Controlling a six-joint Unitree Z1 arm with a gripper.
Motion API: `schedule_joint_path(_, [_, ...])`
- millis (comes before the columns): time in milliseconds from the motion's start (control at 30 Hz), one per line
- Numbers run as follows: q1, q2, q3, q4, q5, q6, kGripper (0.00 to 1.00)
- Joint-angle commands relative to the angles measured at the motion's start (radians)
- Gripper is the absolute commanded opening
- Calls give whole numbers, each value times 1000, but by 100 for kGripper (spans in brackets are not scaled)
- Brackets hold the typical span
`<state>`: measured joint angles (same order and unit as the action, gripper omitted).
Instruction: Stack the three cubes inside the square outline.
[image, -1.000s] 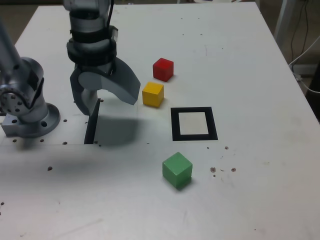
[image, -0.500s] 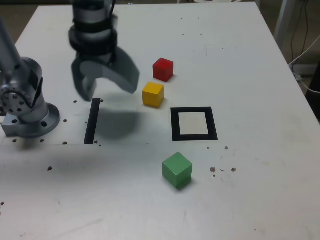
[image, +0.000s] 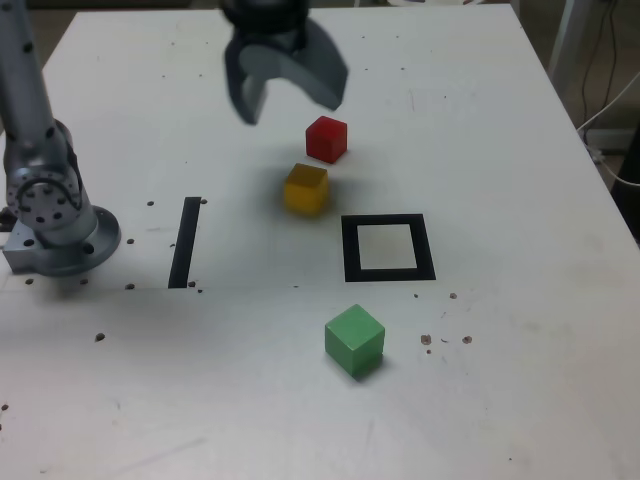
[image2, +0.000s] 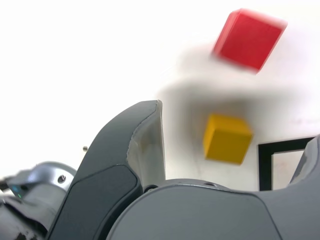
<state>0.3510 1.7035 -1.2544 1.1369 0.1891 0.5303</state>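
Three cubes lie apart on the white table in the exterior view: a red cube (image: 326, 139) farthest back, a yellow cube (image: 305, 188) just in front of it, and a larger green cube (image: 354, 340) nearest the front. The square outline (image: 387, 272) sits between the yellow and green cubes, to the exterior view's right, with nothing inside it. My gripper (image: 290, 100) hangs open and empty above the table, up and to the left of the red cube. In the wrist view one dark finger (image2: 142, 145) frames the red cube (image2: 248, 39), the yellow cube (image2: 227, 138) and a corner of the outline (image2: 280, 147).
A straight black strip (image: 185, 242) lies at the exterior view's left, beside the arm's grey base (image: 55, 215). Cables (image: 605, 110) hang off the table's right edge. Small dark specks dot the surface.
The open gripper has swung from above the black strip toward the back and the exterior view's right, ending near the red cube. No cube has moved.
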Motion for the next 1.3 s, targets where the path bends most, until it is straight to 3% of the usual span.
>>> schedule_joint_path(0, [37,49,-43,10,17,53,96])
schedule_joint_path(300, [76,174,-99,-27,79,202,94])
schedule_joint_path(767, [51,261,-73,-83,82,230,84])
schedule_joint_path(1033, [51,268,-74,-114,90,229,61])
schedule_joint_path(1267, [50,277,-46,-139,76,231,57])
